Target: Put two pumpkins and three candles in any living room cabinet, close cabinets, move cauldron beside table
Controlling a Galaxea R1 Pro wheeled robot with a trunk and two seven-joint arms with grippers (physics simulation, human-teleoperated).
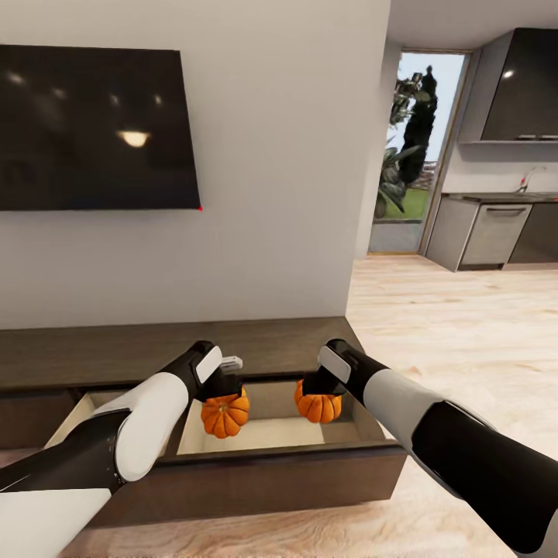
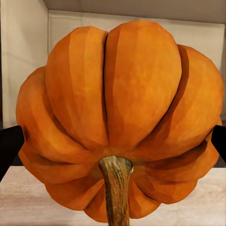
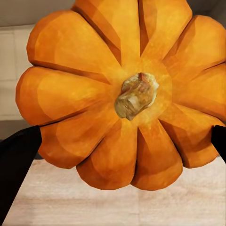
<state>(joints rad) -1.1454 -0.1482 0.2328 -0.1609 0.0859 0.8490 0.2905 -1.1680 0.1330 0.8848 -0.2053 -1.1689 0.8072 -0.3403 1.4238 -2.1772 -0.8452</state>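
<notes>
The long dark-brown cabinet stands against the wall with a wide drawer pulled out, its inside pale beige. My left gripper is shut on an orange pumpkin above the drawer's left part. My right gripper is shut on the other pumpkin above the drawer's right part. Up close in the left wrist view, the pumpkin sits between black fingertips, stem toward the camera. In the right wrist view, its pumpkin is held between dark fingertips. Whether either pumpkin touches the drawer floor, I cannot tell.
The open drawer's left end is partly hidden behind my left arm. A dark TV hangs on the wall above the cabinet. Wooden floor runs right toward a kitchen and a garden door.
</notes>
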